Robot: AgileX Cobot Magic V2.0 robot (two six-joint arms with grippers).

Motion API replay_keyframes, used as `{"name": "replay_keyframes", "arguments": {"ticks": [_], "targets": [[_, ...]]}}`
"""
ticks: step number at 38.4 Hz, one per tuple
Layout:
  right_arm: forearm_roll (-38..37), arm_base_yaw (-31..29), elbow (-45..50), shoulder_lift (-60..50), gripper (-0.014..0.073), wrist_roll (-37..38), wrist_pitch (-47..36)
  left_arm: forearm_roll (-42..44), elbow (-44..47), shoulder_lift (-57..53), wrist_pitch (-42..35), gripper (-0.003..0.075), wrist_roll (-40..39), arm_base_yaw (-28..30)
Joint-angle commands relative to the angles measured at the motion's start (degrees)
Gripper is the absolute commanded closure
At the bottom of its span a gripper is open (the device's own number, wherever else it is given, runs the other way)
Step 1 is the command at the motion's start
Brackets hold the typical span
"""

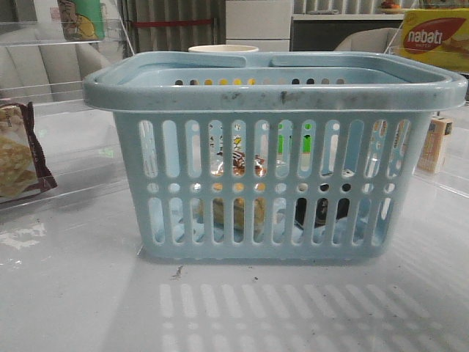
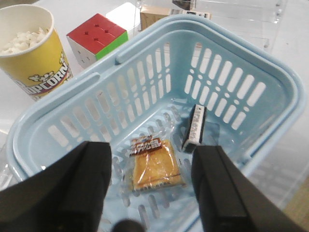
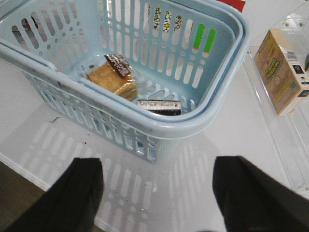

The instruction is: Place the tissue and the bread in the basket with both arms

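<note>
Flanking basket (image 2: 251, 63), popcorn cup (image 2: 34, 48), cube (image 2: 96, 38)

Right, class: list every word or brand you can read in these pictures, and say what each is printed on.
"nabati": yellow box at the back right, front view.
"POPCORN" (first letter partly cut off): yellow cup, left wrist view.
Bread bag print: too blurred.
Tissue pack print: too small.
Tan carton: unreadable.

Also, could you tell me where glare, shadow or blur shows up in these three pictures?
Front view: striped light through the basket slots falls on the table. Left wrist view: the left pincer is dark and blurred; the bread bag is sharp. Right wrist view: slot-shaped light patches beside the basket, right pincer soft.
</note>
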Motion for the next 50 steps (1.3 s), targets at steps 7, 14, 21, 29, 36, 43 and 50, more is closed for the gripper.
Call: {"name": "replay_keyframes", "arguments": {"ticks": [7, 14, 21, 29, 36, 43, 50], "targets": [[-0.8, -0.2, -1.5, -0.1, 0.0013, -0.5, -4.0, -1.2, 13.4, -17.7, -2.8, 0.0279, 0.2, -1.0], [-0.8, -0.2, -1.5, -0.1, 0.0013, -0.5, -4.0, -1.0, 24.5, -28.9, -2.3, 0.0279, 0.2, -1.0], [-0.8, -0.2, -1.5, -0.1, 0.0013, -0.5, -3.5, 2.3, 32.8, -39.1, -1.9, 0.0287, -4.1, -1.0], [-0.9, -0.2, -1.5, 0.2, 0.0013, -0.5, -1.5, 12.1, 37.7, -44.7, -1.7, 0.0286, -15.5, -1.0], [-0.9, -0.2, -1.5, 0.2, 0.0107, -0.5, 1.0, 12.1, 38.1, -44.6, -1.8, 0.0300, -16.9, -1.0], [-0.9, -0.2, -1.5, 0.2, 0.0386, -0.5, 1.9, 12.2, 38.1, -44.6, -1.9, 0.0469, -17.7, -1.0], [-0.9, -0.2, -1.5, 0.2, 0.0533, -0.5, 2.3, 12.2, 38.1, -44.6, -1.9, 0.0629, -17.7, -1.0]]}}
